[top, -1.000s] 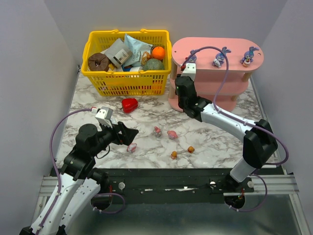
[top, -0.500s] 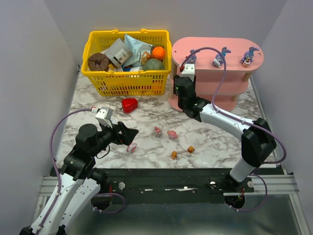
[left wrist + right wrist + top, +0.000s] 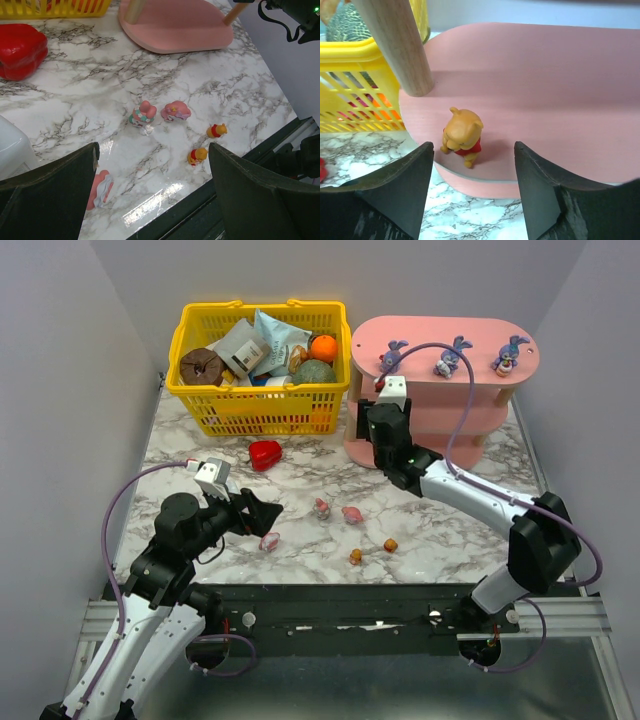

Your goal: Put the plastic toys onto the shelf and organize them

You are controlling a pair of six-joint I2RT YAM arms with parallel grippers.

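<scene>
The pink shelf (image 3: 480, 335) stands at the back right, with three purple-blue bunnies (image 3: 447, 358) on its top board. An orange bear (image 3: 462, 136) stands on a lower board (image 3: 545, 100) beside a pale upright. My right gripper (image 3: 472, 156) is open, with the jaws either side of the bear and not touching it; it also shows in the top view (image 3: 380, 400). Three pink-white toys (image 3: 322, 507) (image 3: 352, 513) (image 3: 268, 542) and two orange bears (image 3: 390, 545) (image 3: 355, 556) lie on the marble. My left gripper (image 3: 153, 150) is open and empty over them.
A yellow basket (image 3: 255, 390) full of items stands at the back left, next to the shelf. A red heart-shaped object (image 3: 265, 453) lies in front of it. Grey walls close in both sides. The table's front edge (image 3: 200, 200) is just past the orange bears.
My right wrist has shifted a little at the shelf's left end. The left arm and the toys on the table have not moved.
</scene>
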